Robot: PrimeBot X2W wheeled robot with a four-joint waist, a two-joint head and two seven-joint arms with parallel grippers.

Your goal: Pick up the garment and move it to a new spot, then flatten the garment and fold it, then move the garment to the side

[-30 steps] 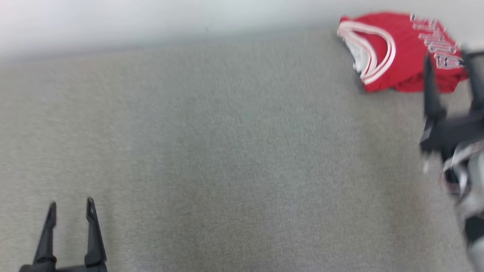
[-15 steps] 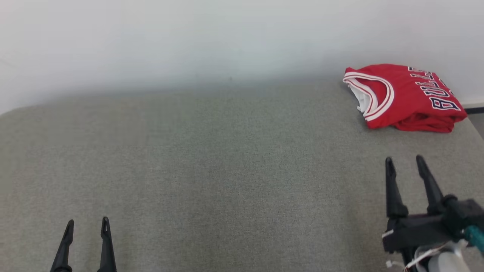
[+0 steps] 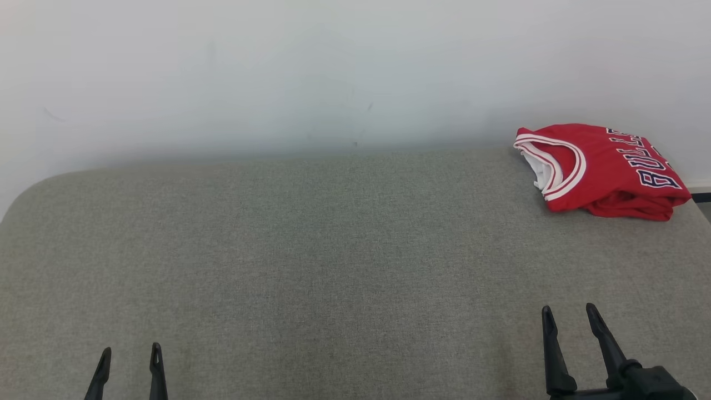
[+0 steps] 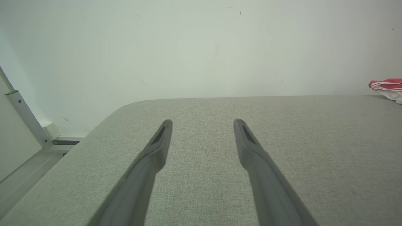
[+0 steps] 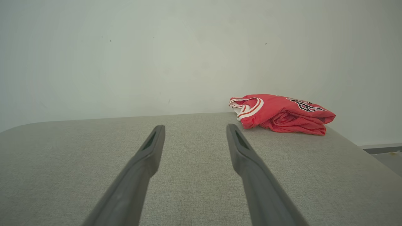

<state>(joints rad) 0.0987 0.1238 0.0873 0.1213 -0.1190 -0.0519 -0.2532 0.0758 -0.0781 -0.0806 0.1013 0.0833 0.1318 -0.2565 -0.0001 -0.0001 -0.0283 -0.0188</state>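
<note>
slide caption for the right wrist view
Open right gripper over the grey table, a folded red jersey ahead by the wall.

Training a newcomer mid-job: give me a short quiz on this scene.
1. True or false: the red jersey lies at the far right of the grey surface.
2. The right tool is: A) shut on the jersey; B) open, clear of the jersey; C) pressing the jersey flat.
3. Which is nearer the jersey, the left tool or the right?
Key: 1 true; 2 B; 3 the right tool.
</note>
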